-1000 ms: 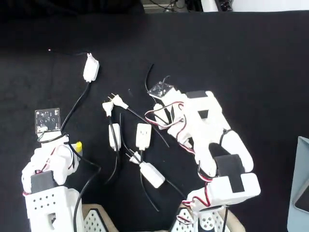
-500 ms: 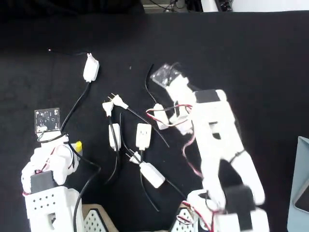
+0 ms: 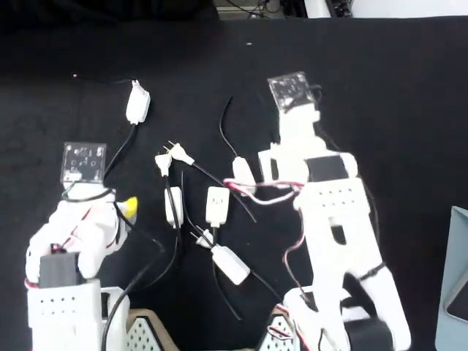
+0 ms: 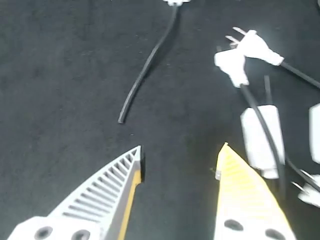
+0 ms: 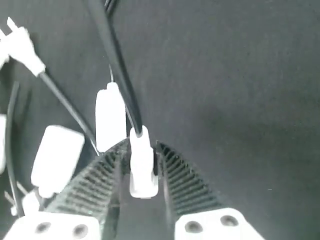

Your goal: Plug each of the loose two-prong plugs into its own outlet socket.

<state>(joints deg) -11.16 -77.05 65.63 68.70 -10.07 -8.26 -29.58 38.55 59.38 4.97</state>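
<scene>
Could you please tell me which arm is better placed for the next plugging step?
Right, most likely: the right hand is shut on a white connector with a black cable, while the left hand is open and holds nothing.

The right hand (image 5: pixel 141 150) clamps a narrow white connector (image 5: pixel 141 170) between its ribbed fingers, and the connector's black cord (image 5: pixel 112 55) runs away over the dark worktop (image 5: pixel 240 90). A second white connector (image 5: pixel 110 120) lies just beside it. A broader white socket block (image 5: pixel 56 159) and a two-prong plug (image 5: pixel 21 47) lie nearby.

A matte black cloth worktop (image 3: pixel 409 88) spans the scene. Beyond its far edge, tangled dark cables (image 3: pixel 256 7) lie at 12 o'clock and a pale strip (image 3: pixel 409 7) at 1. A grey-blue container (image 3: pixel 455 278) stands at 4 o'clock.
</scene>
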